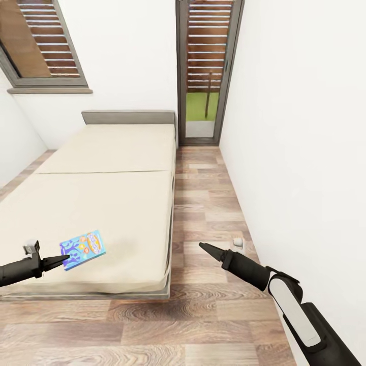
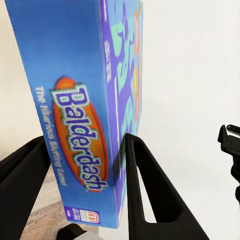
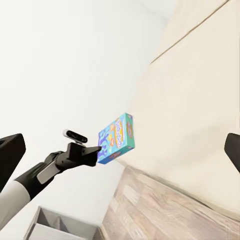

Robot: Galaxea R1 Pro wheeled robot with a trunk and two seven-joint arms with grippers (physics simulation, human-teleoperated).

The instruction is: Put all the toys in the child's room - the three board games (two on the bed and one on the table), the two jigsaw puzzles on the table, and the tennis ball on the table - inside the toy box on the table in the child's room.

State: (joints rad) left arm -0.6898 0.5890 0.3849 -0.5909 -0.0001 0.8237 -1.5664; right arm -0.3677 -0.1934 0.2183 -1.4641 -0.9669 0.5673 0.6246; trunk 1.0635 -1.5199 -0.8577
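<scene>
The left gripper (image 1: 65,259) is clamped on an edge of the blue Balderdash board game (image 1: 83,249), holding it over the near part of the beige bed (image 1: 117,203). The right gripper (image 1: 203,246) hangs over the wood-plank floor (image 1: 208,198) beside the bed, fingers spread wide with nothing between them

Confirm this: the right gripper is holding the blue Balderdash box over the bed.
Not quite: the left gripper holds the blue Balderdash box, as the left wrist view shows, its fingers either side of the box edge. The right gripper hangs open over the floor beside the bed.
</scene>
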